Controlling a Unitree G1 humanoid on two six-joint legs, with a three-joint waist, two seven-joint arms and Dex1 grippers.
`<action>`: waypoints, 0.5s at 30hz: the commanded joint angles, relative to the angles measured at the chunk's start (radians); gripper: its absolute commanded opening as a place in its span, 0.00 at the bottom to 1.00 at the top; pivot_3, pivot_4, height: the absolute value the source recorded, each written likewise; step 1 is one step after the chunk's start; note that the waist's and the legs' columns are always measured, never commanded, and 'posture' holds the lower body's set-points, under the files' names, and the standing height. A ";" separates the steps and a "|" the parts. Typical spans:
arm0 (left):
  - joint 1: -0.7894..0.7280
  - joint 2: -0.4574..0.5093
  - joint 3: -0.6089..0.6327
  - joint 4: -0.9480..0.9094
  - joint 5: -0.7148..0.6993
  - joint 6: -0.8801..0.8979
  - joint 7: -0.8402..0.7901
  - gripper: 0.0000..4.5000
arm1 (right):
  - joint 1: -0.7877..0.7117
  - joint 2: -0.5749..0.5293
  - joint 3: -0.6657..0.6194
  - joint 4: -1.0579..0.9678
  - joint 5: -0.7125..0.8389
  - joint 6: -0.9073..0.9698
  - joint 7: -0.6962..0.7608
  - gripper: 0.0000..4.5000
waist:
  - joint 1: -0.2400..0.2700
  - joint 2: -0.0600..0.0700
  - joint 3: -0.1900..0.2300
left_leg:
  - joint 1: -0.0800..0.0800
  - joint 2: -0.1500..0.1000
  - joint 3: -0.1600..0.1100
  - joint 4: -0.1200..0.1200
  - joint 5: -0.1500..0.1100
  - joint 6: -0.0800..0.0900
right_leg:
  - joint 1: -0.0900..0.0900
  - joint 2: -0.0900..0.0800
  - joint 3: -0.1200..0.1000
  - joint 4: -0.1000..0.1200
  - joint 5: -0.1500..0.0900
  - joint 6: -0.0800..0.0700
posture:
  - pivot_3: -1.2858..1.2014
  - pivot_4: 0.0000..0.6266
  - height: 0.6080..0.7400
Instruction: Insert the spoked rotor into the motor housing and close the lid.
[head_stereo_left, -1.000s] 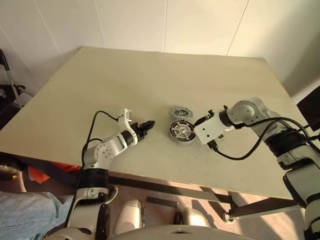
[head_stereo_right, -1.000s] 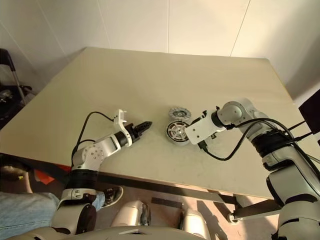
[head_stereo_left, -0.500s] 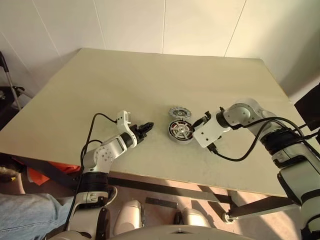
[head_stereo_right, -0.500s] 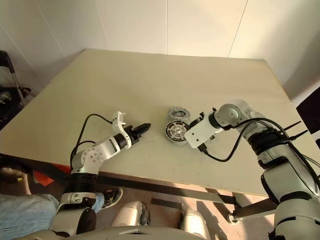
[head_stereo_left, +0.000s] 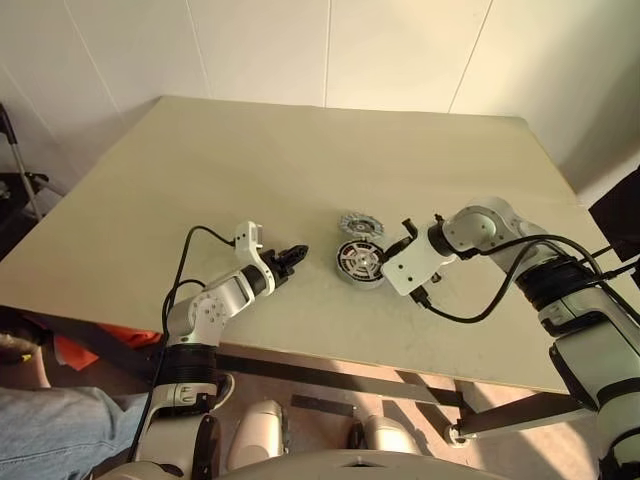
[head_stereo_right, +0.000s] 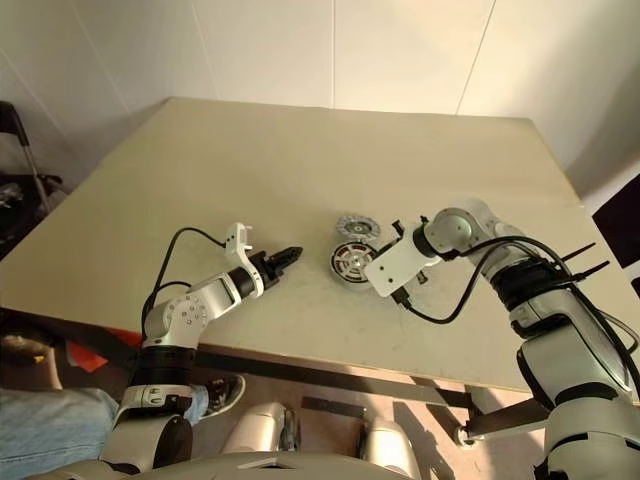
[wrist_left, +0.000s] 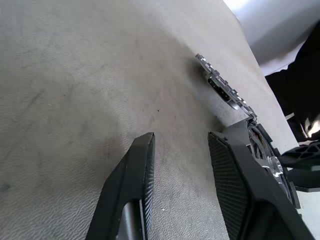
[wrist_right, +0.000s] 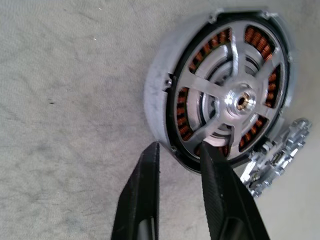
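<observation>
Between both grippers, motor housing mid-table, lid touching.

Bright even light, soft shadows, wide-angle bending at edges, wrist views soft

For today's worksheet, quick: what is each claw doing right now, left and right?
Left claw: open, holding nothing, above the table.
Right claw: fingers straddle the motor housing rim; a firm grip cannot be told.
</observation>
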 joint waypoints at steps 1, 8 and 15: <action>-0.015 -0.002 -0.007 -0.021 0.000 -0.021 -0.012 0.39 | -0.005 0.010 0.000 -0.007 0.001 -0.002 0.001 0.04 | -0.003 0.000 0.000 | 0.001 0.000 0.000 0.000 0.000 0.000 | 0.001 0.000 0.000 0.000 0.000 0.000 | 0.52 0.00 1.00; -0.010 -0.006 -0.016 -0.018 0.008 -0.031 -0.014 0.39 | -0.001 0.012 -0.034 -0.031 0.023 0.037 -0.011 0.00 | -0.003 0.000 0.000 | 0.001 0.000 0.000 0.001 0.000 -0.002 | 0.001 0.000 0.000 0.001 0.001 -0.001 | 0.52 0.00 1.00; 0.007 -0.016 -0.021 -0.019 0.016 -0.043 -0.012 0.39 | 0.061 -0.016 -0.152 -0.278 0.250 0.476 0.149 0.00 | 0.001 0.000 0.000 | -0.002 0.000 0.000 0.001 0.001 0.001 | -0.002 0.000 0.000 0.001 0.001 -0.001 | 0.52 0.00 1.00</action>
